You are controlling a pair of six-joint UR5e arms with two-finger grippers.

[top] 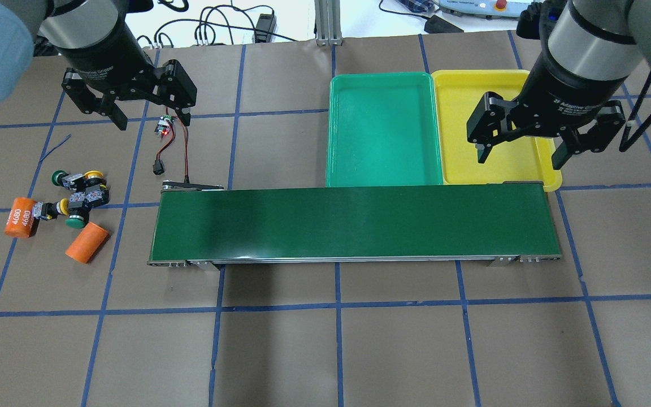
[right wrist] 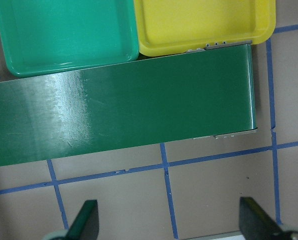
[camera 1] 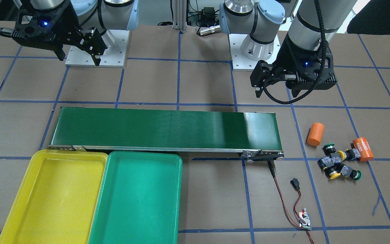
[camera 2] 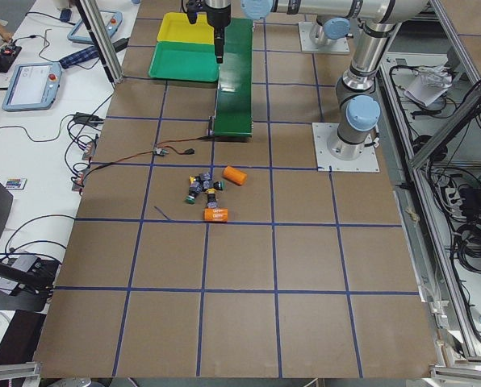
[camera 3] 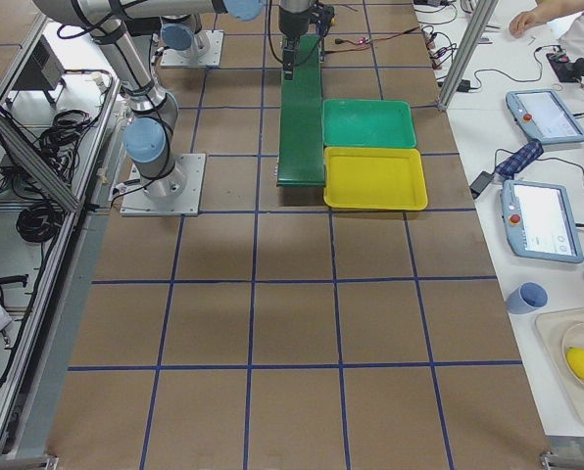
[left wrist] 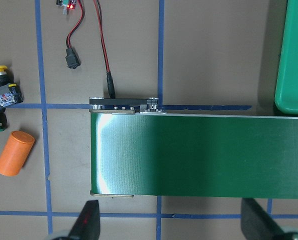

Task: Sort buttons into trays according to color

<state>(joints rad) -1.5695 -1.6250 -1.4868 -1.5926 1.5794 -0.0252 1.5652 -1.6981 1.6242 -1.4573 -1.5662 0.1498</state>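
**Plainly no button sorted: the pile lies left of your left gripper**

You have all four buttons (top: pixel 78 196) bunched on the table past the left end of the conveyor belt (top: pixel 354 223). They lie on their sides, touching, with their long axes fanned in different directions. Your left gripper (top: pixel 152 120) hangs raised near that end, jaws spread wide with nothing between them. The pile sits lower and to its left, so this looks like the nearer arm. The right gripper (top: pixel 519 160), likewise spread and carrying nothing, hangs well apart at the belt's right end. The green tray (top: pixel 382 130) and yellow tray (top: pixel 458 130) lie side by side against the belt's far edge, green on the left, neither holding a button. The orange cylinder marked 4680 (top: pixel 20 216) touches one yellow-capped button's body, and a plain orange cylinder (top: pixel 87 242) lies just beside a green cap. A small circuit board (top: pixel 162 125) with wires lies beyond the belt's left end.
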